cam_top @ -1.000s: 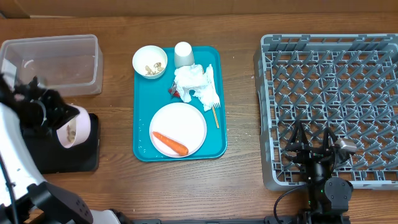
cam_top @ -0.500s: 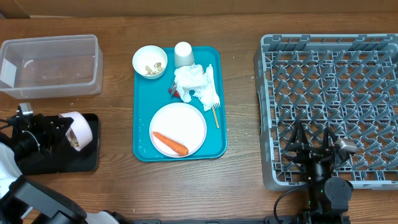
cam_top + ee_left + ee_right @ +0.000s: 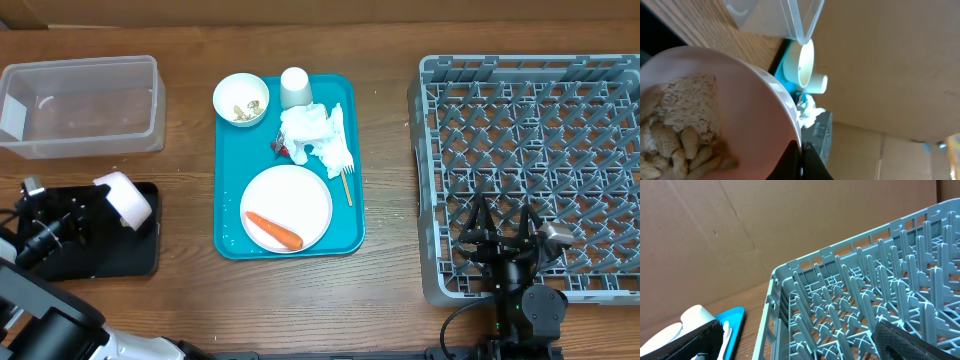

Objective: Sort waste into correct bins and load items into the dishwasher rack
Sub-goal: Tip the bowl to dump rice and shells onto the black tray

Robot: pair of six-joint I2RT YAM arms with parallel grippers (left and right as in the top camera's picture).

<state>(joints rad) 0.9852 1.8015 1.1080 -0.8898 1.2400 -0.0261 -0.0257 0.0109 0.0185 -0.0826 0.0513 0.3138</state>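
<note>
Bowl (image 3: pixel 127 196) tipped on its side over black tray (image 3: pixel 130 258) | your left gripper (image 3: pixel 801 156) clamps its rim, beige scraps (image 3: pixel 677 140) inside | your right gripper (image 3: pixel 505 222) jaws apart, well away at dishwasher rack (image 3: pixel 530 100)

1 white bowl (image 3: pixel 125 197) of scraps (image 3: pixel 670 125) — tilted above black tray (image 3: pixel 120 255).

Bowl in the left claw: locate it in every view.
Overhead: bowl at left, over the black tray's corner.
Left wrist: bowl fills the lower left, scraps inside.
Right wrist: not in it.
Shared landmark: teal tray, centre overhead, thin edge in left wrist, bottom left in right wrist.
</note>
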